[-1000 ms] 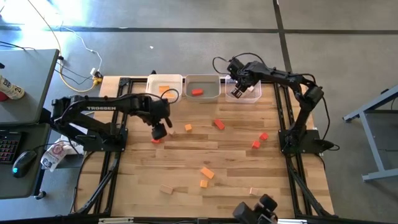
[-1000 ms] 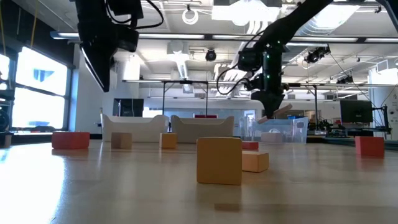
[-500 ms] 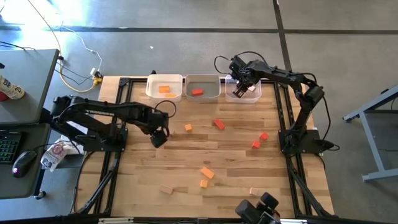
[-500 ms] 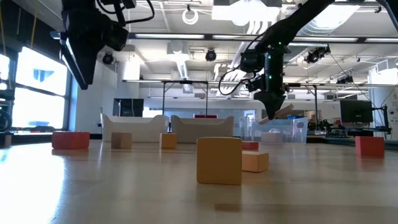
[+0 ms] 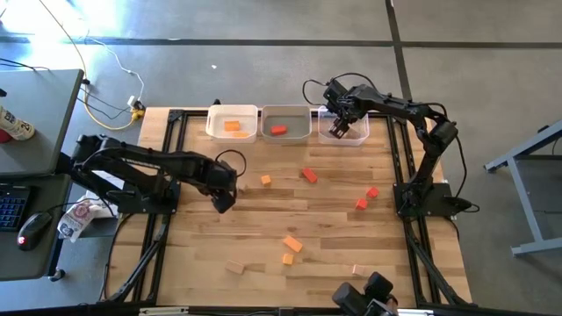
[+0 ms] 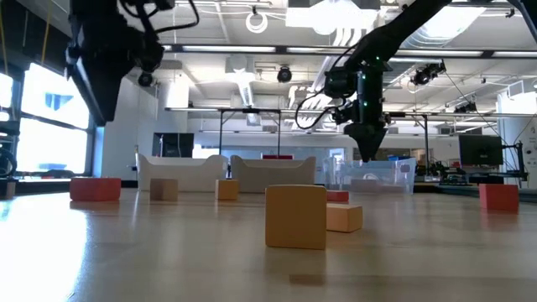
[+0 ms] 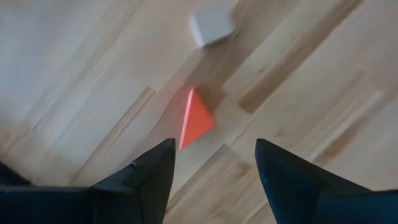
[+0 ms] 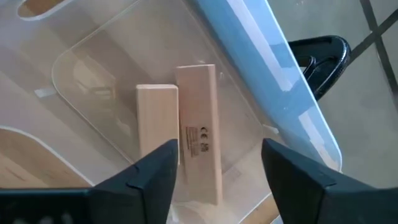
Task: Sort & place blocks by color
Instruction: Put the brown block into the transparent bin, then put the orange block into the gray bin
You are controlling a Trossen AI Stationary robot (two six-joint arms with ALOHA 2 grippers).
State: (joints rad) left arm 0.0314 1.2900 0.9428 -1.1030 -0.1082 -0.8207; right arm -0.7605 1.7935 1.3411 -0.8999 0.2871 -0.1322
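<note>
My right gripper point(image 8: 219, 149) hangs open over the clear right bin point(image 5: 348, 128). Two pale wooden bars point(image 8: 198, 140) lie flat on the bin's floor below its fingers. My left gripper point(image 7: 214, 149) points down, open, above a red wedge point(image 7: 198, 118) that lies on the table at the left of centre. A pale block point(image 7: 211, 26) rests beyond the wedge. In the high view my left gripper point(image 5: 224, 200) covers the wedge. The left bin point(image 5: 233, 123) holds orange blocks and the middle bin point(image 5: 287, 123) holds a red one.
Loose blocks are spread over the table: orange point(image 5: 265, 180), red point(image 5: 309, 175), two red point(image 5: 367, 197), two orange point(image 5: 290, 249), and pale ones near the front edge point(image 5: 234, 266) point(image 5: 358, 269). An orange cube point(image 6: 295, 216) stands close to the low camera.
My right gripper has let go of the pale bar it held above the right bin; the bar no longer shows at its tips and now lies in the bin. My left gripper has swung toward the table's near edge and rolled about its own axis, staying open.
</note>
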